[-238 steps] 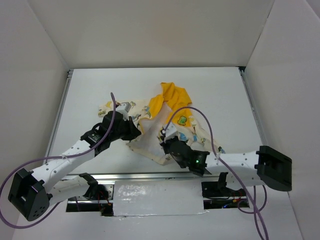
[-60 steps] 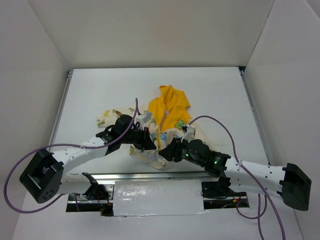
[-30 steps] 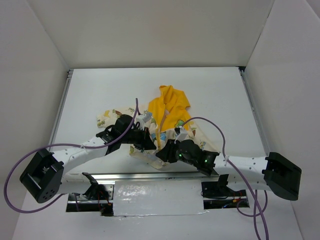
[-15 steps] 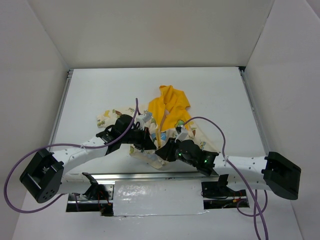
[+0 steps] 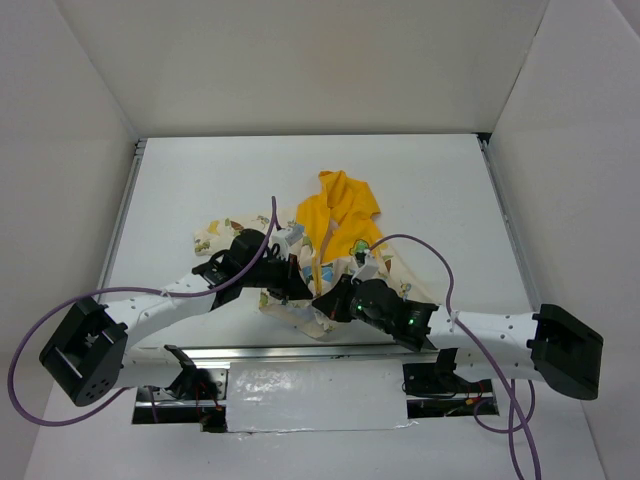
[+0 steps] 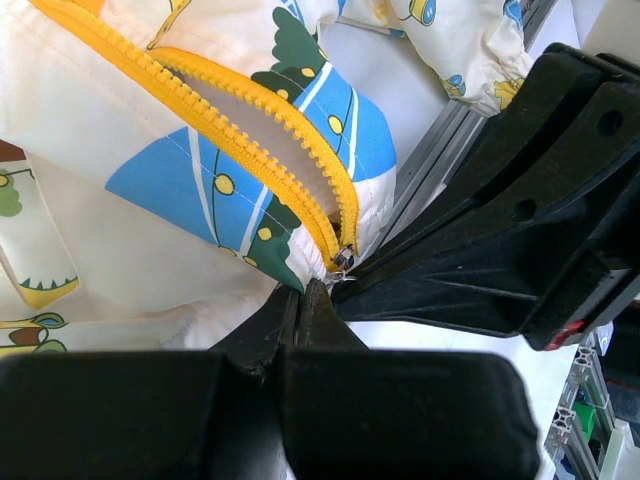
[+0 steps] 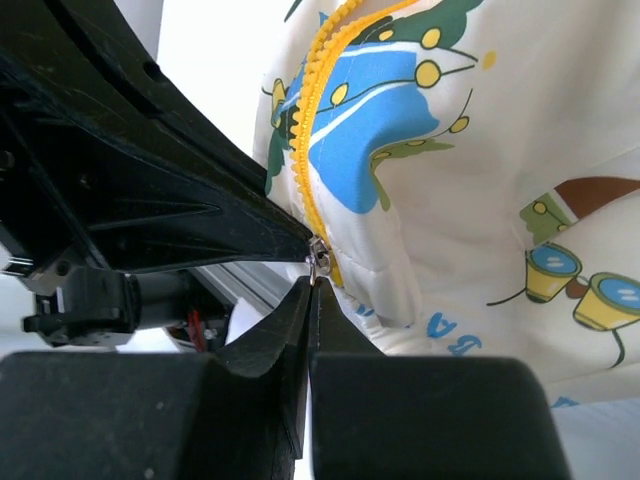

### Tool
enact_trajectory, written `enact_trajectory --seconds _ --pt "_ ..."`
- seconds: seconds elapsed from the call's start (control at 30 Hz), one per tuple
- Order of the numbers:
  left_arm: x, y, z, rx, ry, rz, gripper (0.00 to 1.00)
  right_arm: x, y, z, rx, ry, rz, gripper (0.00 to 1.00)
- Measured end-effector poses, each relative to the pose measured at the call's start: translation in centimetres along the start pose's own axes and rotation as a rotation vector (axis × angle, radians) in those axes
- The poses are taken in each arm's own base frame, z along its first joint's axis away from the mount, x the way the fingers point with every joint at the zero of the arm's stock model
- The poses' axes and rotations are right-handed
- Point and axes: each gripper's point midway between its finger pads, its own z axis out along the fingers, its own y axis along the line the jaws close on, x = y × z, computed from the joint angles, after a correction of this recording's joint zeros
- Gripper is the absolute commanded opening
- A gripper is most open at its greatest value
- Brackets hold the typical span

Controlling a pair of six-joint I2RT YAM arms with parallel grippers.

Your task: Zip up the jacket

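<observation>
Bench: white, walled on three sides, arm bases along the 6 o'clock edge.

Jacket: lies crumpled at bench centre, slightly toward 6 o'clock. Yellow hood points to 12 o'clock. The cream printed body spreads toward 9 and 4 o'clock, and the hem is at the 6 o'clock end.

Arms: the left reaches in from 8 o'clock, the right from 4 o'clock. Both meet at the jacket's hem, nose to nose.

Left tool: clenched, fingers pressed flat together on the cream hem fabric just under the foot of the zipper.

Right tool: clenched, tips meeting on the small metal zipper pull. In the wrist views it almost touches the left tool.

Zipper: yellow teeth. The slider sits at the very bottom by the hem. Above it, toward 12 o'clock, the two rows stand apart in a narrow gap with pale lining showing between. Blue and green print flanks both rows.
</observation>
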Motion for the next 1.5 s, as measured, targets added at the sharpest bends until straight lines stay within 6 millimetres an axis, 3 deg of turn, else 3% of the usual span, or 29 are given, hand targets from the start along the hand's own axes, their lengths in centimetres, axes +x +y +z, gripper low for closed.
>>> enact_trajectory --seconds 0.5,1.1,1.27,1.5 --pt "-0.3 -0.5 0.0 0.022 -0.009 0.011 0.0 -1.6 2.3 -0.6 -0.007 -0.027 0.167 0.0" --pt "-2.1 -2.1 -0.9 0.066 -0.122 0.089 0.0 -5.9 2.2 -0.8 0.019 -0.125 0.42 0.0" --pt "-0.9 -2.7 -0.4 0.081 -0.082 0.094 0.0 -7.8 2.3 -0.4 -0.018 -0.144 0.5 0.0" --pt "0.2 -2.3 0.0 0.068 -0.037 0.097 0.0 -6.9 2.3 -0.1 -0.057 -0.096 0.548 0.0"
